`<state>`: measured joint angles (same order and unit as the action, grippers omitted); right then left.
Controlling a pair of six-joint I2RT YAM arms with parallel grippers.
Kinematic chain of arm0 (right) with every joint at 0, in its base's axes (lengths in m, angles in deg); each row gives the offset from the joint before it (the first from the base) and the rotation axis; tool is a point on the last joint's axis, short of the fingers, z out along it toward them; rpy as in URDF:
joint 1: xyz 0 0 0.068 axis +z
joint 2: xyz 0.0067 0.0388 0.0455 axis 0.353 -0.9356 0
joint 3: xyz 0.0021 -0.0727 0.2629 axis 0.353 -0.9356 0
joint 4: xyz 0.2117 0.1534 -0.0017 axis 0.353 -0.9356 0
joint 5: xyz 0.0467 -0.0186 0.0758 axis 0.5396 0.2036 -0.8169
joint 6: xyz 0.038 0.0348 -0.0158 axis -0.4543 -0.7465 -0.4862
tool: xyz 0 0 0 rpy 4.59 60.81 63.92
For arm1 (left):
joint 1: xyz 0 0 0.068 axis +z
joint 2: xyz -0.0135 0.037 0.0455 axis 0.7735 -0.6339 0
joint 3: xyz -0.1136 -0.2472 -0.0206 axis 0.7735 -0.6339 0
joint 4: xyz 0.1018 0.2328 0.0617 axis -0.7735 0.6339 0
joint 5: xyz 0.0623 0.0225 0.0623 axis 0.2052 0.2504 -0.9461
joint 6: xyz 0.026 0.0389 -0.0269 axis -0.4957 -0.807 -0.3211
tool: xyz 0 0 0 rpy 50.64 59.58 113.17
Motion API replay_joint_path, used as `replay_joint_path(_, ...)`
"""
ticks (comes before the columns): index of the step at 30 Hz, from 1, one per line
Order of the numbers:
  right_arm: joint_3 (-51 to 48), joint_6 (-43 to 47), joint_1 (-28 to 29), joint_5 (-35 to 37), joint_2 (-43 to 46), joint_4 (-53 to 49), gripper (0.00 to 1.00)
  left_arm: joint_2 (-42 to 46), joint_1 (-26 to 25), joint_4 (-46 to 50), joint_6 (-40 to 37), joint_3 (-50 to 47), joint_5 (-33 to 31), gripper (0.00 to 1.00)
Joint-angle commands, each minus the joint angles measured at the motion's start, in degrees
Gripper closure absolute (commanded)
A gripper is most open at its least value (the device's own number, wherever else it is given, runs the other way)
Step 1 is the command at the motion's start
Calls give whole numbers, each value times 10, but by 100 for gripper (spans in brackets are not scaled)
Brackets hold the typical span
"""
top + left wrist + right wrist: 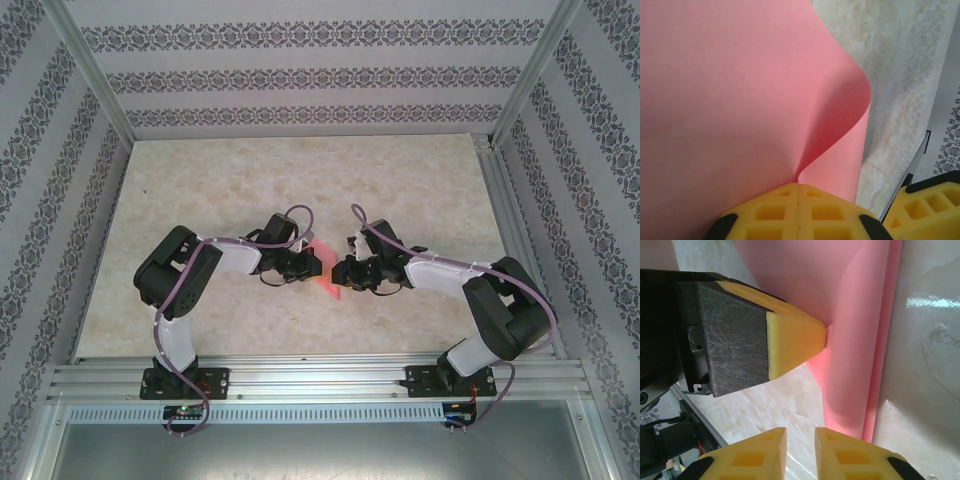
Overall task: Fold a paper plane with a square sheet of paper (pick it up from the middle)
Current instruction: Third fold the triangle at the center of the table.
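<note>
Pinches the square sheet of paper (730,90) in the closed left gripper (798,186), curling between the arms; hovers the right gripper (800,440), slightly parted and empty, beside its edge. Shows no firm crease; seemingly leaves every fold undone.

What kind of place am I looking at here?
Likely a robot test cell, not a home: aluminium frame posts, patterned wall panels, left arm and right arm bolted to a rail.

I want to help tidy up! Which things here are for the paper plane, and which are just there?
For the job: pink paper, pinched in the shut left gripper; right gripper, open beside it.
Just there: table, patterned walls, metal frame.
</note>
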<state>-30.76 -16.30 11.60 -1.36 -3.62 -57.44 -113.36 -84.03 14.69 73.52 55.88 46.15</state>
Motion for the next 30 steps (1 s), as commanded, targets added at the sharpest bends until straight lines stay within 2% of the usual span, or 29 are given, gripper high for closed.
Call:
replay_joint_path(1, 18, 31, 10, 7, -14, -28, 79, -7, 7, -32, 9, 2, 15, 99)
replay_joint_path(8, 37, 55, 16, 17, -26, -68, 79, -9, 5, -45, 18, -2, 15, 98)
replay_joint_path(14, 62, 89, 19, 69, -28, -138, 79, -9, 3, -43, 19, 0, 15, 98)
replay_joint_path(25, 60, 85, 20, 49, -13, -122, 78, -20, -12, -48, 27, 3, 7, 98)
replay_joint_path(30, 60, 78, 21, 26, -11, -101, 82, -15, -13, -38, 22, 3, -4, 98)
